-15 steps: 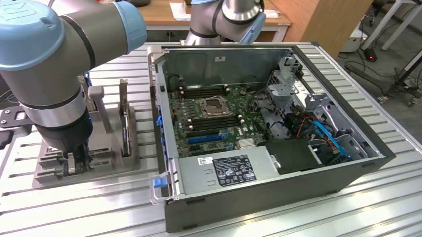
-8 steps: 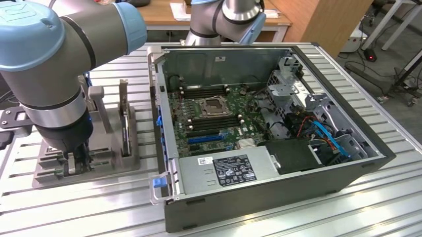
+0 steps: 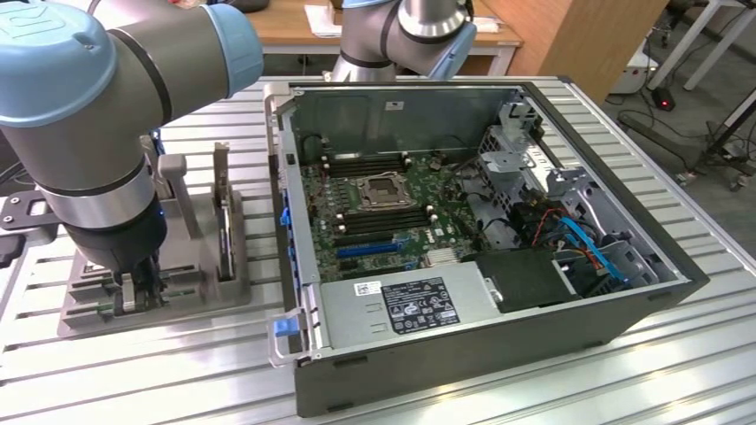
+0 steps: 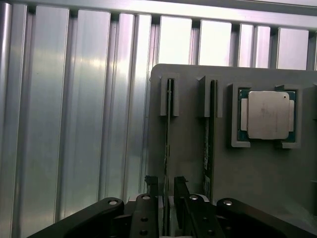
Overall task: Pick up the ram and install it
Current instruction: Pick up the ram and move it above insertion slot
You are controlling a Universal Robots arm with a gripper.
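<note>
Down over the gray holder (image 3: 189,297) on the slatted aluminium table (image 3: 142,381), at the exterior view's left of the open computer case (image 3: 497,354) — the gripper (image 4: 167,187), released, fingers (image 4: 151,208) parted to either side of the ram (image 4: 169,129), slim gaps showing, nothing clamped. Ram upright on edge in its holder slot. Just beside it, in a parallel slot, a second ram stick (image 4: 211,134); past that, a silver processor chip (image 4: 267,115) flat in a square recess. Motherboard (image 3: 378,199) exposed inside the case, well apart from the holder.
</note>
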